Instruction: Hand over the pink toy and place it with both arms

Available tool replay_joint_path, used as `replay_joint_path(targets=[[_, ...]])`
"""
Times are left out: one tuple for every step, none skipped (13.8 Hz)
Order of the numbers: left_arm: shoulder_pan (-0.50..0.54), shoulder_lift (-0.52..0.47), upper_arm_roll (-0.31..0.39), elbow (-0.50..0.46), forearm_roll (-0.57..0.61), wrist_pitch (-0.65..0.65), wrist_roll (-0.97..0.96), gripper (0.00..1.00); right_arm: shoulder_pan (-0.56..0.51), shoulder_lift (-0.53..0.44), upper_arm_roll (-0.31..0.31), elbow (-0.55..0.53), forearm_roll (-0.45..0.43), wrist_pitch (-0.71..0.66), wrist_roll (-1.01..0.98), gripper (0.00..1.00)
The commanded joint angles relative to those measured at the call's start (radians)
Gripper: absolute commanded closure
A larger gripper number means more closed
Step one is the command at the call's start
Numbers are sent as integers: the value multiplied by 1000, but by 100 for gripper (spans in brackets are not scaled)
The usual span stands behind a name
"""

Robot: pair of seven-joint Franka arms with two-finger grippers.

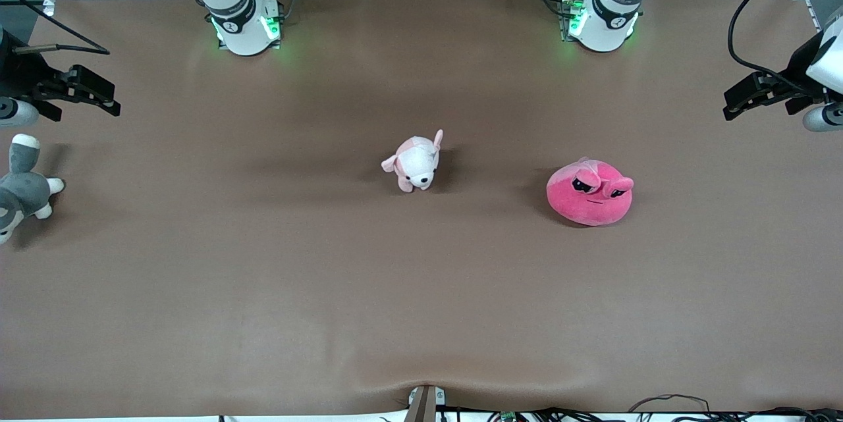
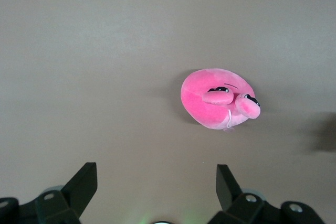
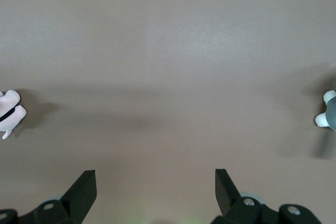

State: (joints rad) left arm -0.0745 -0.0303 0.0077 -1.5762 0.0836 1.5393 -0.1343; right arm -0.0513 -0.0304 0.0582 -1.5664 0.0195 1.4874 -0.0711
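The left gripper (image 1: 732, 106) hung in the air over the left arm's end of the table (image 1: 421, 316), its two black fingers (image 2: 84, 184) spread wide with nothing between them. The pink toy (image 1: 589, 193) lay on the brown tabletop well apart from that gripper, toward the middle of the table from it, resting flat with its two bulging half-lidded eyes facing the front camera. In the left wrist view the toy (image 2: 218, 98) sat clear of the fingers, out ahead of the open jaws and untouched.

The right gripper (image 1: 108, 101) hung over the right arm's end of the table, its fingers (image 3: 84, 187) likewise spread apart and holding nothing. Just beside it, nearer to the front camera, a grey-and-white plush animal (image 1: 23, 191) lay at the table's edge. A small pale pink-and-white puppy (image 1: 416, 162) stood near the middle of the table, between the two grippers and well apart from both, with the pink toy lying toward the left arm's end from it. Both arms waited with their grippers at the table's ends.
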Motion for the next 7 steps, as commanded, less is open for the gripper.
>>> replay_joint_path(targets=[[5, 7, 2, 21, -16, -8, 28, 0, -16, 7, 9, 13, 14, -10, 5, 0], [7, 7, 3, 22, -15, -8, 27, 0, -15, 7, 11, 13, 14, -10, 4, 0], [7, 7, 3, 22, -12, -8, 27, 0, -16, 7, 9, 13, 16, -10, 5, 0], [7, 7, 3, 24, -9, -8, 27, 0, -16, 7, 9, 13, 16, -10, 5, 0], [5, 7, 3, 27, -13, -11, 24, 0, -16, 7, 9, 13, 16, -12, 4, 0], [4, 9, 3, 24, -13, -24, 24, 0, -18, 9, 9, 13, 16, -10, 5, 0], [2, 9, 3, 21, -15, -37, 15, 0, -16, 9, 9, 13, 16, -10, 5, 0]])
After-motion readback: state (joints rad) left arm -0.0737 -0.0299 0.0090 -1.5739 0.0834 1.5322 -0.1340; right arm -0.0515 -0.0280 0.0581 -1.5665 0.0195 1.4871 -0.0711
